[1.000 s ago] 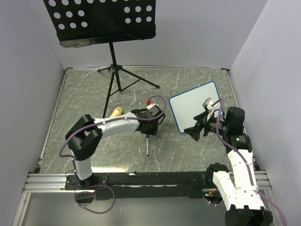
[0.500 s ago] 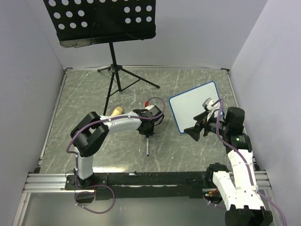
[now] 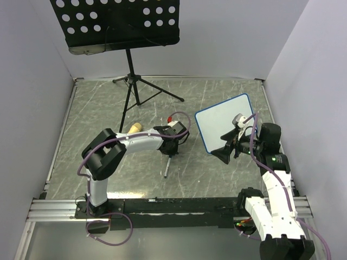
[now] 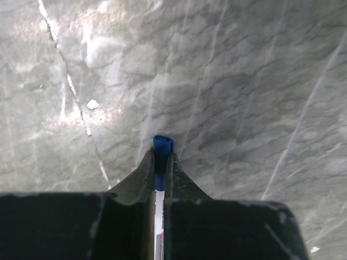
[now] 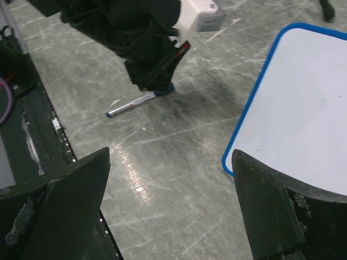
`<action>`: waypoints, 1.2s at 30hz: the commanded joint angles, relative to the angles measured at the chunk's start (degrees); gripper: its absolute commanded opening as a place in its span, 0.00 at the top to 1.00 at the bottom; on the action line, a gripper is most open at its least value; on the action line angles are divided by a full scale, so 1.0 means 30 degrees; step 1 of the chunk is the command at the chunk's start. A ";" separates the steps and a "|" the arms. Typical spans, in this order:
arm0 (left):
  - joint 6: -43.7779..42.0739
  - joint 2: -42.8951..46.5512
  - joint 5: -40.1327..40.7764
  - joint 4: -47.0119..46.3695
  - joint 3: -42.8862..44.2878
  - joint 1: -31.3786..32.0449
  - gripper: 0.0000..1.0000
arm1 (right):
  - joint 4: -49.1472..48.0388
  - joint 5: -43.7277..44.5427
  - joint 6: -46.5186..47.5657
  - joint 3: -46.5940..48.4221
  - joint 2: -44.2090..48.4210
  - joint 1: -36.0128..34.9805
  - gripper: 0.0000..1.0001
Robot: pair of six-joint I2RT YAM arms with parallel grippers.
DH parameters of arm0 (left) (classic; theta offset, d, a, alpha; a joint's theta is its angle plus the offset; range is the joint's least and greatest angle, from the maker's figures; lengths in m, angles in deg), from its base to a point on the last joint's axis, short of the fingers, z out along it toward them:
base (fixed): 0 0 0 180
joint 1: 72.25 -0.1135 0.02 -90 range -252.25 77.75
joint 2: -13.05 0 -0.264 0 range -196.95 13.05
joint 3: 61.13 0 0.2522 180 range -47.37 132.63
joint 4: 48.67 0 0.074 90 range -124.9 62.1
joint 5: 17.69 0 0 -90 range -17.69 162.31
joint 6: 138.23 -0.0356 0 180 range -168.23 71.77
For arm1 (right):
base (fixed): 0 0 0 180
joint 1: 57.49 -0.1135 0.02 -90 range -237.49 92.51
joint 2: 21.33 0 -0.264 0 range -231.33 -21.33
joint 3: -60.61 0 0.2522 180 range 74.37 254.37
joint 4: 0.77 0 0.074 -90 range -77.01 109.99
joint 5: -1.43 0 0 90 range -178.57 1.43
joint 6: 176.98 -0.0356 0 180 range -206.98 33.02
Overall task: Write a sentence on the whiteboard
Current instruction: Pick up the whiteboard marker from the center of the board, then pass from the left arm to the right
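At mid-tabletop (image 3: 108, 108) the left hand (image 3: 172, 150) is down low, fingers (image 4: 142, 173) pinched tight on the marker (image 3: 168, 167). It grips the blue end (image 4: 162, 145), which pokes out just past the fingertips in the left wrist view. The marker's long axis runs from the hand back toward the near edge, slanting a bit left. The free end looks at or just above the tabletop, cannot tell which.

The board (image 3: 225, 122) sits right of the left hand and slightly farther back, apart from it with bare tabletop between. It is turned at an angle, long axis going near-left to far-right. Its face is blank, nothing written on it. Cannot tell if it lies flat or is propped.

The right hand (image 3: 221, 154) is spread wide and holds nothing. It hangs just beside the board's near-left corner, not clearly touching. The right wrist view shows the blue frame (image 5: 255, 97) just ahead of its right finger, with the marker (image 5: 138, 103) farther off to the left.

So the right arm is nearer the board, but the left one has the pen. Likely next: lift the marker and carry it rightward to the board. The held blue end may be the cap. If so it has to come off first, and the grip sits at the wrong end for writing. The free hand is placed to steady the board.

No containers in view. Also there: a music stand (image 3: 116, 24) at the back and a small tan object (image 3: 134, 128) beside the left forearm.
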 commanded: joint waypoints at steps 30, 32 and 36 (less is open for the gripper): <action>0.8077 0.9588 -0.3098 -1.5885 -0.8540 -0.1780 0.99 | -1.3443 0.3476 -1.2754 -0.0254 -1.1894 -0.9758 0.12; 0.8282 0.9589 -0.2894 -1.6149 -0.8716 -0.1751 0.99 | -1.3970 0.2858 -1.3285 -0.0254 -1.2130 -0.9816 0.17; 0.8487 0.9589 -0.2658 -1.6413 -0.9008 -0.1750 0.99 | -1.3944 0.2535 -1.3843 -0.0166 -1.2746 -0.9817 0.41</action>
